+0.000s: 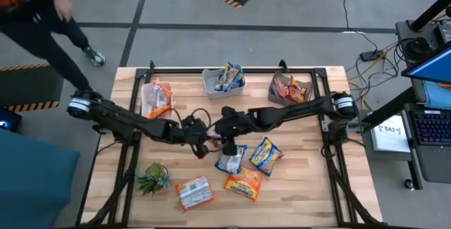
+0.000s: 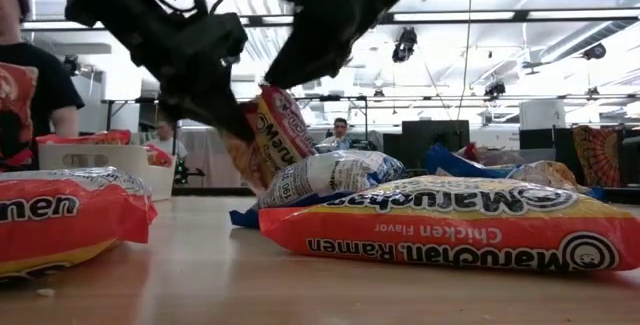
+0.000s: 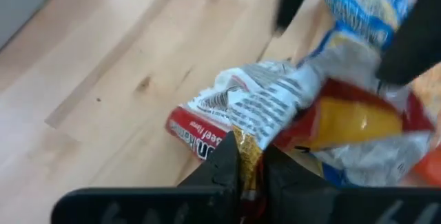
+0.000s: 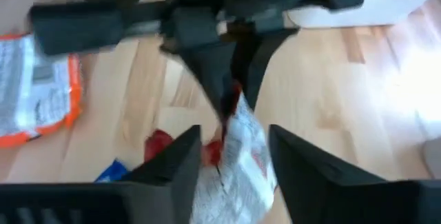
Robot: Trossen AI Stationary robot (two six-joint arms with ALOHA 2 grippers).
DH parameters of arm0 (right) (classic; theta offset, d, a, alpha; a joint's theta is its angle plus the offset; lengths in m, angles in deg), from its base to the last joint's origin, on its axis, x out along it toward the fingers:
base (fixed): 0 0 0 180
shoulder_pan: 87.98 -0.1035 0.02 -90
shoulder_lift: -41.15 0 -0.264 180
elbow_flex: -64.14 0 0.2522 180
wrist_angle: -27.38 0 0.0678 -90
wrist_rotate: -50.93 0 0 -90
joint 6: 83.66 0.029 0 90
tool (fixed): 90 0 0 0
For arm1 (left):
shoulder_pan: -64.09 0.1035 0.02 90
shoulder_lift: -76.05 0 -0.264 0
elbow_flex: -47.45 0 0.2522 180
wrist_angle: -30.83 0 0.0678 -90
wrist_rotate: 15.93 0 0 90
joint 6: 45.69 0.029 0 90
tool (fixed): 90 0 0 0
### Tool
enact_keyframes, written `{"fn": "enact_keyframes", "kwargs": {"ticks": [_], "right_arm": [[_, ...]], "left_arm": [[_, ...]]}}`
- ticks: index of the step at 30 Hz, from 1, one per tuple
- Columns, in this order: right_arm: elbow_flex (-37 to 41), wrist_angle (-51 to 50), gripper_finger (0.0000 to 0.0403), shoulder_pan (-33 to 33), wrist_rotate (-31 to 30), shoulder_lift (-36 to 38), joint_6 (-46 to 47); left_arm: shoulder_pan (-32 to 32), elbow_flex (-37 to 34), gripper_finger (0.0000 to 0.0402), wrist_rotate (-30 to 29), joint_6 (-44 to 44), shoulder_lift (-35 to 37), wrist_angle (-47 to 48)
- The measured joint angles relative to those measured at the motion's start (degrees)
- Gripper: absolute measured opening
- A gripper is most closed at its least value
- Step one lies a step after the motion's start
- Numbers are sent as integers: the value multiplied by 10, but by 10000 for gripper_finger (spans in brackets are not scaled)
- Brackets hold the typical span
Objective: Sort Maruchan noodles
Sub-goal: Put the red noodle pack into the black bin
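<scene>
My left gripper [image 1: 204, 146] is shut on a red-and-white Maruchan packet [image 2: 275, 130] at the table's middle. The packet also shows in the left wrist view [image 3: 255, 107] and the right wrist view [image 4: 242, 148]. My right gripper [image 1: 224, 139] is open, with its fingers [image 4: 180, 160] on either side of the packet's other end; I cannot tell whether they touch it. A white-and-blue packet [image 1: 231, 160], a blue-and-yellow one [image 1: 266, 155], an orange one [image 1: 243, 183] and a red-and-white one [image 1: 194, 192] lie flat on the table. My left gripper pinches the packet's crimped end edge [image 3: 247, 156] between its two shut fingers. The fingers slant down from the table's left. The packet stands tilted below them [image 2: 270, 115]; the white-and-blue packet [image 2: 330, 177] hides whether its lower end touches anything.
Three bins stand along the far edge: a left one [image 1: 156, 98] with red-and-orange packets, a middle one [image 1: 223, 79] with blue-and-yellow packets, a right one [image 1: 289, 89] with red packets. A small green plant [image 1: 153, 178] stands near left. A person [image 1: 42, 17] is beyond the far left corner.
</scene>
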Motion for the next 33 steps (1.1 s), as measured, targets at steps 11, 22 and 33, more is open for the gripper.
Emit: {"fn": "enact_keyframes", "kwargs": {"ticks": [11, 22, 33], "right_arm": [[68, -75, 289, 0, -1, 101, 9], [218, 219, 285, 0, -17, 42, 24], [194, 309, 195, 1, -43, -18, 2]], "left_arm": [[26, 0, 1, 11, -60, 32, 8], [31, 0, 0, 15, -66, 26, -20], [32, 0, 2, 15, -48, 27, -38]]}}
